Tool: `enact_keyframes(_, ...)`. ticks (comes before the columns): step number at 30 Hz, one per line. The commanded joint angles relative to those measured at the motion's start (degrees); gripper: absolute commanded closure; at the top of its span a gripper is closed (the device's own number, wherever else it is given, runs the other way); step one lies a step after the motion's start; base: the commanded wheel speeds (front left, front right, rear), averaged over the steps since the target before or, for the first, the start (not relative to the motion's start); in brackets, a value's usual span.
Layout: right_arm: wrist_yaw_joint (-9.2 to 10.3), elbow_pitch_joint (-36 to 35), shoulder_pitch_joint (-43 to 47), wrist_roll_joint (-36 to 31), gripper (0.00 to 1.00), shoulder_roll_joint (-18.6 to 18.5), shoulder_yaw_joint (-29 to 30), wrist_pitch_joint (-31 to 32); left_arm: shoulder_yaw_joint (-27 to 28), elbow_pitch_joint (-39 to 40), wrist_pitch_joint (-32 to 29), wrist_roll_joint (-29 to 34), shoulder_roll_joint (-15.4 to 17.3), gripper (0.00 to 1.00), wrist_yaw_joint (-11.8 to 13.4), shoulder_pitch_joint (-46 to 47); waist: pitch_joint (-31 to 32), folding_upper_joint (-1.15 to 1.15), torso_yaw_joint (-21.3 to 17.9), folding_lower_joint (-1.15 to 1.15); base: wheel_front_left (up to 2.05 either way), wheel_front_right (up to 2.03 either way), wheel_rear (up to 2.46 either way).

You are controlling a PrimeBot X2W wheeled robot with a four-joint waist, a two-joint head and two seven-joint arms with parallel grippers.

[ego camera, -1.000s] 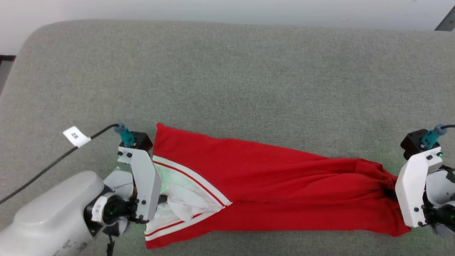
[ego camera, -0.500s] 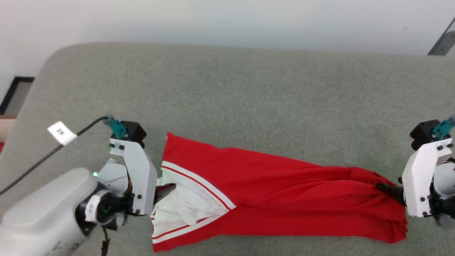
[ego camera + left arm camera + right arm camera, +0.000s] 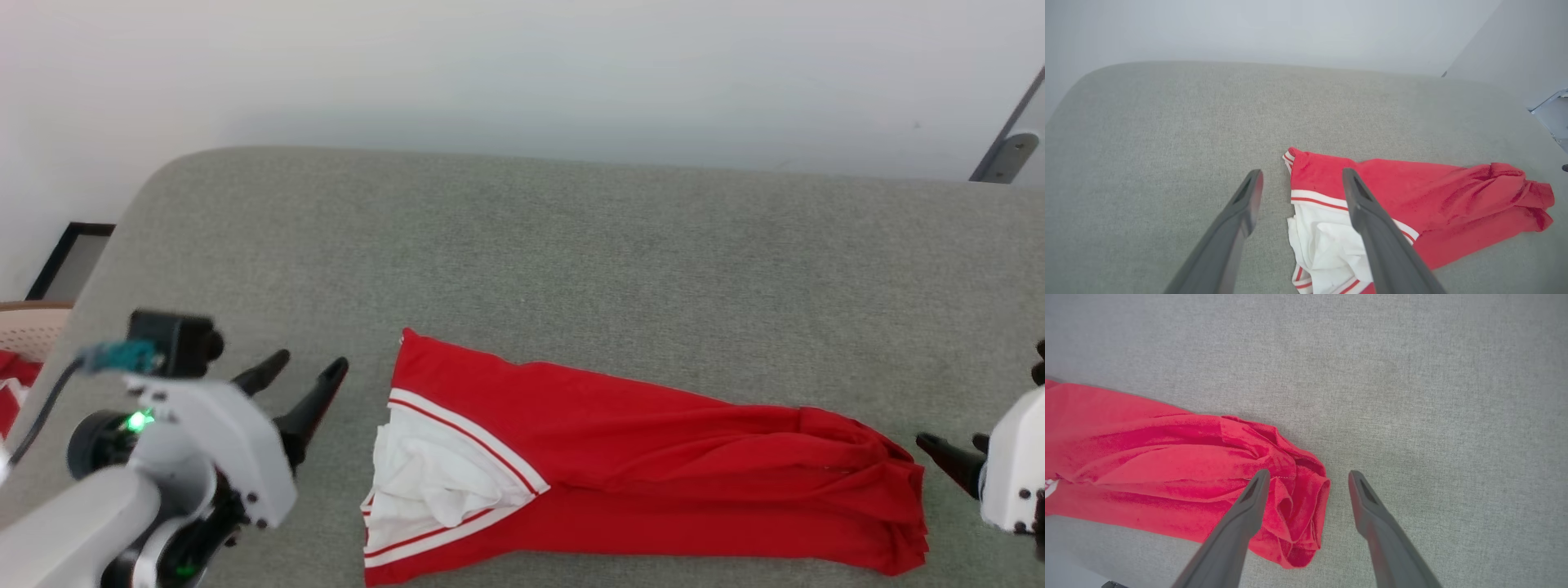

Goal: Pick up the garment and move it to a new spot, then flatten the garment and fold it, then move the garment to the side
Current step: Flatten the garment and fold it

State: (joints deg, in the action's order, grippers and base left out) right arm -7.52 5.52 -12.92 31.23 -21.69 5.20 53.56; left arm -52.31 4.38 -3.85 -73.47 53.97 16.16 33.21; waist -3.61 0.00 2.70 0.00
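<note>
We are watching the garment (image 3: 653, 457) lying on the grey cushion (image 3: 571, 245).
Head view: it is running left to right, white striped end by the left gripper (image 3: 310, 359), red end by the right gripper (image 3: 947, 445), both gaping empty. Left wrist view: fingers (image 3: 1372, 228) seemingly hovering clear of it. Right wrist view: bunched red end lying under one finger.
</note>
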Motion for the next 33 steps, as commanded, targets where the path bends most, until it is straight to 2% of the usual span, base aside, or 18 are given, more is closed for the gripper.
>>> enact_keyframes(1, 0.07, 0.7, 1.2, -0.1, 0.00, -0.1, 0.3, -0.4, 0.9, 0.3, 3.2, 1.0, 0.5, 0.00, 0.9, -2.0, 0.1, 0.00, 0.5, 0.00, 0.00, 0.00, 0.00)
enact_keyframes(4, 0.07, 2.2, 1.7, -0.3, 0.00, -0.1, 1.0, -1.0, 3.1, 0.9, 10.2, 1.3, 1.3, 0.00, 2.3, -5.3, -0.1, 0.00, 1.1, 0.00, 0.00, 0.00, 0.00)
enact_keyframes(5, 0.07, 2.2, 1.7, -0.3, 0.00, -0.1, 1.0, -1.0, 3.1, 0.9, 10.2, 1.3, 1.3, 0.00, 2.3, -5.3, -0.1, 0.00, 1.1, 0.00, 0.00, 0.00, 0.00)
enact_keyframes(9, 0.07, 4.5, 1.8, -0.5, 0.00, 0.2, 1.3, -0.2, 5.6, 1.0, 17.0, 1.8, 1.1, 0.00, 3.6, -9.5, -0.6, 0.00, 2.0, 0.00, 0.00, 0.00, 0.00)
enact_keyframes(13, 0.07, 6.9, 1.3, -1.0, 0.00, 0.4, 1.1, 1.0, 10.6, 0.3, 18.9, 2.5, -0.6, 0.00, 4.4, -14.2, -1.3, 0.00, 3.0, 0.00, 0.00, 0.00, 0.00)
enact_keyframes(15, 0.07, 8.2, 1.0, -1.3, 0.00, 0.5, 1.2, 1.8, 15.5, 0.3, 19.0, 4.7, -2.5, 0.00, 4.4, -17.1, -1.8, 0.00, 3.4, 0.00, 0.00, 0.00, 0.00)
enact_keyframes(21, 0.07, 12.6, -0.7, -2.0, 0.00, 1.0, 0.9, 1.6, 27.2, 0.1, 19.0, 12.0, -10.2, 0.00, 1.2, -27.0, -3.2, 0.00, 5.1, 0.00, 0.00, 0.00, 0.00)
enact_keyframes(26, 0.06, 17.2, -2.0, -1.5, 0.00, 2.4, -1.4, 2.8, 32.3, -0.4, 19.0, 16.4, -15.1, 0.00, -2.4, -31.9, -3.9, 0.00, 6.3, 0.00, 0.00, 0.00, 0.00)
enact_keyframes(27, 0.05, 17.7, -2.1, -1.1, 0.62, 2.5, -2.2, 3.2, 33.1, -0.5, 19.0, 17.1, -15.7, 0.00, -2.9, -32.3, -4.0, 0.00, 6.5, 0.00, 0.00, 0.00, 0.00)
enact_keyframes(28, 0.05, 18.3, -2.3, -0.6, 1.00, 2.6, -2.7, 3.4, 33.8, -0.5, 19.0, 18.3, -16.2, 0.00, -3.4, -32.6, -4.1, 0.00, 6.7, 0.00, 0.00, 0.00, 0.00)
enact_keyframes(33, 0.07, 19.5, -3.5, 1.3, 1.00, 1.5, -3.7, 3.2, 37.7, -0.6, 18.9, 22.0, -19.7, 0.00, -5.8, -34.0, -4.2, 0.00, 7.3, 0.00, 0.00, 0.00, 0.00)
